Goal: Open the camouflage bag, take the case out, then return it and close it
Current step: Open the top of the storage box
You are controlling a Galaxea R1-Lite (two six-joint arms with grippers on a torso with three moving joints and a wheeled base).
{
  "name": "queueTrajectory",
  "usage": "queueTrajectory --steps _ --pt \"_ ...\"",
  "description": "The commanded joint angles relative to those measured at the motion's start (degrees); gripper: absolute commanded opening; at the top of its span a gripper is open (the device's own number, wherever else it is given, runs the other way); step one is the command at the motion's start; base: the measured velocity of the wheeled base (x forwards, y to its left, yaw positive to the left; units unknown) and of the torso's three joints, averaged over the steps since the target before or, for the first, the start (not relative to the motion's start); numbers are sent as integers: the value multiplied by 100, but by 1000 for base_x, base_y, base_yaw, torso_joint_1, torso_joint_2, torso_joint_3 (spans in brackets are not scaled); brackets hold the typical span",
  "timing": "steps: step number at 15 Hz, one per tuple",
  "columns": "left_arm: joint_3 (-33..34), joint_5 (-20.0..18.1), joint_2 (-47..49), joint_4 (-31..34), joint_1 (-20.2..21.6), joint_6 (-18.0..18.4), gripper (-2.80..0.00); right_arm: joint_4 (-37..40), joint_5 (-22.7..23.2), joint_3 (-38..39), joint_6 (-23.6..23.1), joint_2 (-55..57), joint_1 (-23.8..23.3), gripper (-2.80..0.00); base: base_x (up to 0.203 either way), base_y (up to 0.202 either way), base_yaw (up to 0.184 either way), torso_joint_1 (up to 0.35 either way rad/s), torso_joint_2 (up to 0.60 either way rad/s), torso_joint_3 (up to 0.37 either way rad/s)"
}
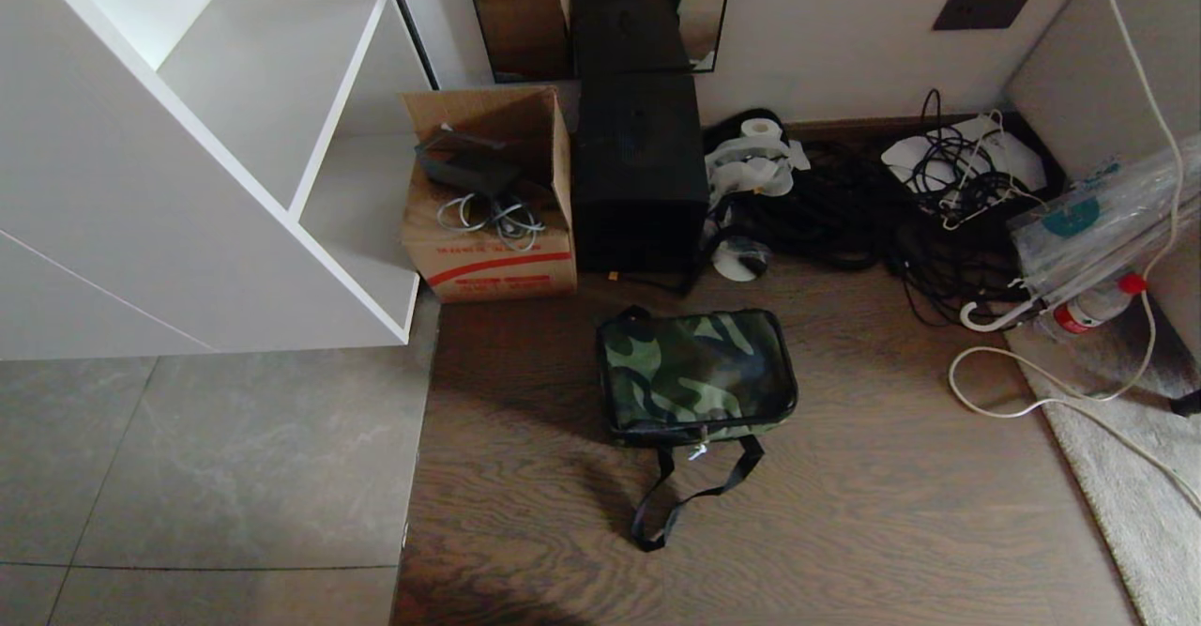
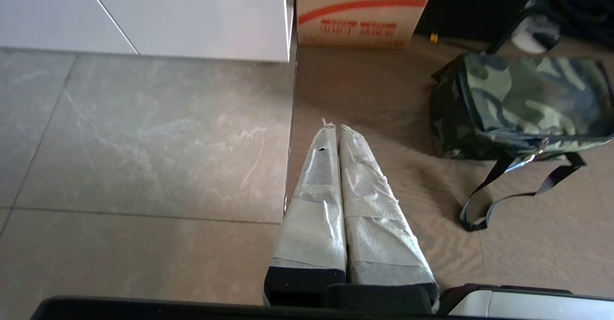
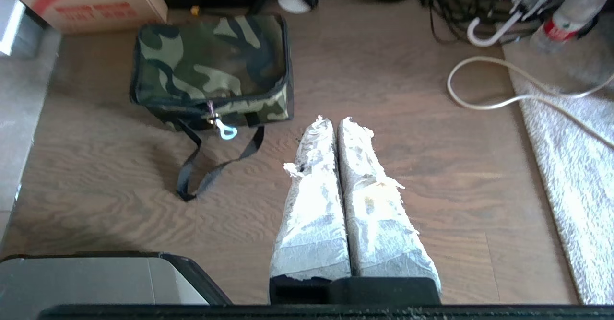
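The camouflage bag (image 1: 696, 374) sat on the wood floor (image 1: 844, 513) in mid-scene, lid down and zipped all round, its small white zip pull (image 1: 697, 452) hanging at the near face and its black strap (image 1: 690, 496) trailing in a loop toward the robot. No case was visible; the bag was closed. Just beyond the bag stood a plain black box (image 1: 640, 171), with a brown cardboard box (image 1: 490, 196) touching its left side and a white shelf unit (image 1: 206, 152) further left. A tangle of black cables (image 1: 901, 213) lay to the far right, with a white cord (image 1: 1051, 391) running along the edge of a pale rug (image 1: 1126, 476). Neither arm showed in the head view. The left wrist view showed the left gripper (image 2: 335, 129) held above the seam between grey tile (image 2: 144, 142) and wood, tape-wrapped fingers pressed together with nothing between them; the bag lay to its right, apart. The right wrist view showed the right gripper (image 3: 334, 122) likewise with taped fingers pressed together and empty, above bare wood; the bag lay to its left and slightly farther off, not touching, the zip pull nearest it. Only the wrist views showed the grippers; only the head view showed the shelving and cardboard box contents.
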Motion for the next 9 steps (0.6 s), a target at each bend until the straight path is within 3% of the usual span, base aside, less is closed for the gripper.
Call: queueTrajectory --steps 1,9 --pt "53 2 0 -2 0 -3 -280 -5 4 0 2 5 1 -280 0 0 0 1 0 -196" --pt "53 2 0 -2 0 -12 -280 -5 4 0 2 5 1 -280 0 0 0 3 1 -196"
